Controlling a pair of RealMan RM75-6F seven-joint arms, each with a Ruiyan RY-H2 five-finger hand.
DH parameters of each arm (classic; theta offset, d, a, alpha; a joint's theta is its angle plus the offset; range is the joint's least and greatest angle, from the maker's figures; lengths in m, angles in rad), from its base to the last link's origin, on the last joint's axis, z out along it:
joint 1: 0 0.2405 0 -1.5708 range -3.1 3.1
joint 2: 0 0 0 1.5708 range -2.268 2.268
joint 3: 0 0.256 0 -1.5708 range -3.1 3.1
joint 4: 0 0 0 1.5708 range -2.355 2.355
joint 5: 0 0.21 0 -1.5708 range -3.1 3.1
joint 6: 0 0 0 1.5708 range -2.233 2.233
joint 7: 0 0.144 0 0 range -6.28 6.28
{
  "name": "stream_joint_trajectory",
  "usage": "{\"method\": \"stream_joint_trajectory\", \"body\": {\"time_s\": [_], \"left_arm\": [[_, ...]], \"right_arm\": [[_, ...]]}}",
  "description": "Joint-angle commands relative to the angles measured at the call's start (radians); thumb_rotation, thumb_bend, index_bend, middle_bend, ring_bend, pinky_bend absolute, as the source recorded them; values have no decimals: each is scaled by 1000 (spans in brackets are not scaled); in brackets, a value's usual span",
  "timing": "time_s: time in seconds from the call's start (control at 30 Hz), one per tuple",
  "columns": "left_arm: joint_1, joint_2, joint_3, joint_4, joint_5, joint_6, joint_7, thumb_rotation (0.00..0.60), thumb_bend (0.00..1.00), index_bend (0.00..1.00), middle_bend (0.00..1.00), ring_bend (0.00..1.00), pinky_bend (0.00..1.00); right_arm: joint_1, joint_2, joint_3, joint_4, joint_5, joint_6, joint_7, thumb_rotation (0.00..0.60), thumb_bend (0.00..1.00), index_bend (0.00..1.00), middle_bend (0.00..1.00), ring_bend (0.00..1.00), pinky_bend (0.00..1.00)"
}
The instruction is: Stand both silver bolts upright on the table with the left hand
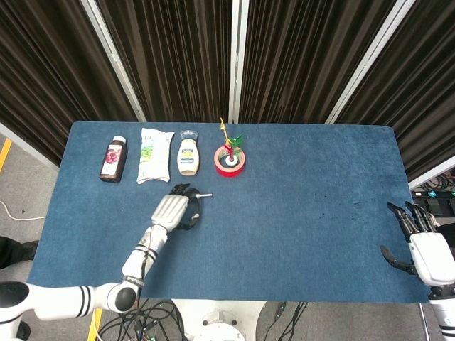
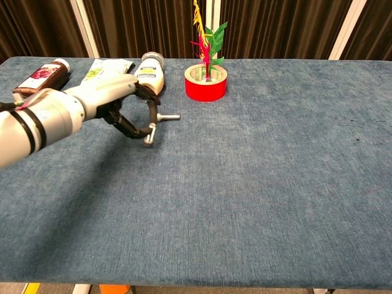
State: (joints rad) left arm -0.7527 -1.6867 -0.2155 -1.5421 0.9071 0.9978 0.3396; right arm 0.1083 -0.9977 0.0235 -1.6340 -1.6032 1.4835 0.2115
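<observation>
Blue carpeted tabletop [image 2: 275, 184], dark curtains behind | two silver bolts [image 2: 166, 116], one lying flat, one held just off the table | left hand [image 2: 107, 101] curled over nearer bolt [image 2: 150, 136] | right hand [image 1: 426, 252] idle, fingers apart | small, rigid, slick steel; pinch mid-shank.

Probably a lab: black curtains [image 1: 178, 57] behind a blue-clothed table [image 1: 298, 213].

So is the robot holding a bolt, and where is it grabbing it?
Yes. The left hand pinches one bolt near its upper end, its head low by the table. The other bolt lies loose. The right hand holds nothing.
</observation>
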Motion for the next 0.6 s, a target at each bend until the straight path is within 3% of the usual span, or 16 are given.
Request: {"method": "stream_joint_trajectory", "body": {"time_s": [0.03,0.6], "left_arm": [[10,9,6,8,5,-10,-17,600,392,539,184,24,0],[41,27,24,18,44,1,-67,600,390,502,184,24,0]], "right_arm": [[2,1,1,-3,0,-2,-3,600,229,60,148,0,0],[-1,4,0,-15,-5,3,-15,600,228,60,148,0,0]]}}
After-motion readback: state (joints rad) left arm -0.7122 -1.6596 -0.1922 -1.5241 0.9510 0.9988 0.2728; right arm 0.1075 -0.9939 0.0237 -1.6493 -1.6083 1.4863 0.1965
